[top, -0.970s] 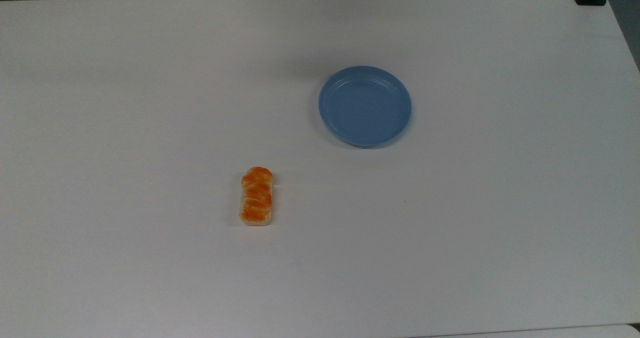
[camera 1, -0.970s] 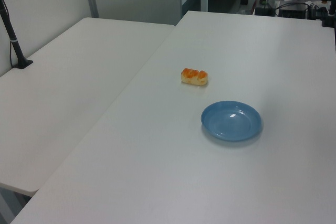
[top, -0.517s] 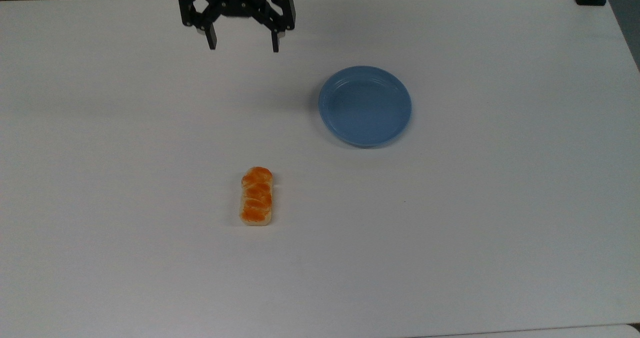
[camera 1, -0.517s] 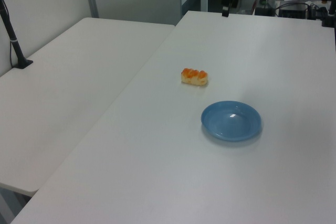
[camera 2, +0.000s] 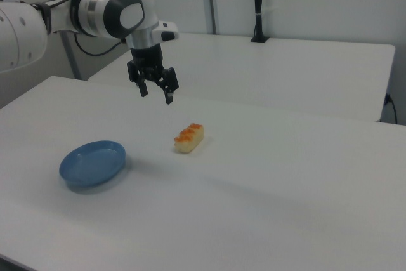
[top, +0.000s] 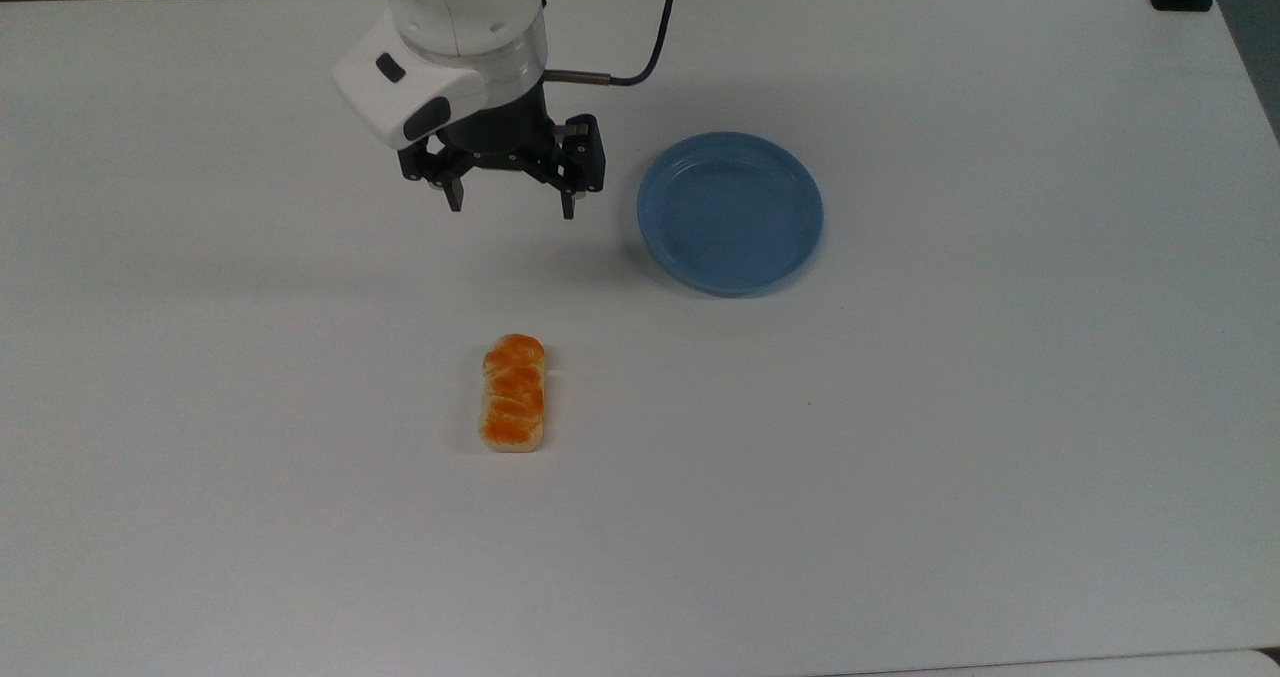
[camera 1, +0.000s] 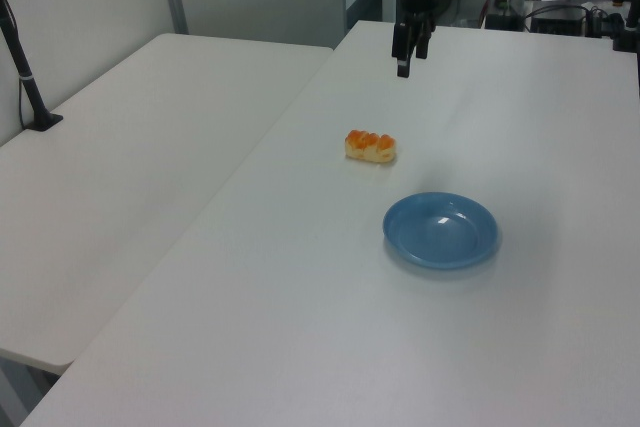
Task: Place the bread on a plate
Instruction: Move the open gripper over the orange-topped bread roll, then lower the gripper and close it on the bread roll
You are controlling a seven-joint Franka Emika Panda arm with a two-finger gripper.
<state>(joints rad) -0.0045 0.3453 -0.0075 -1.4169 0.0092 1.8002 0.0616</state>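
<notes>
The claw hangs wide open and empty above the table — bread below it in the top view, plate to the top view's right.

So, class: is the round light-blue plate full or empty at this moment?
Empty. The round light-blue plate shows a bare inside, and the small orange-brown bread loaf lies apart from it on the white table.

We saw the small oblong segmented loaf on the wide flat table | round ringed-rim plate well apart, toward the top view's upper right | two-finger gripper hung above the table, at the top view's left of the plate.
</notes>
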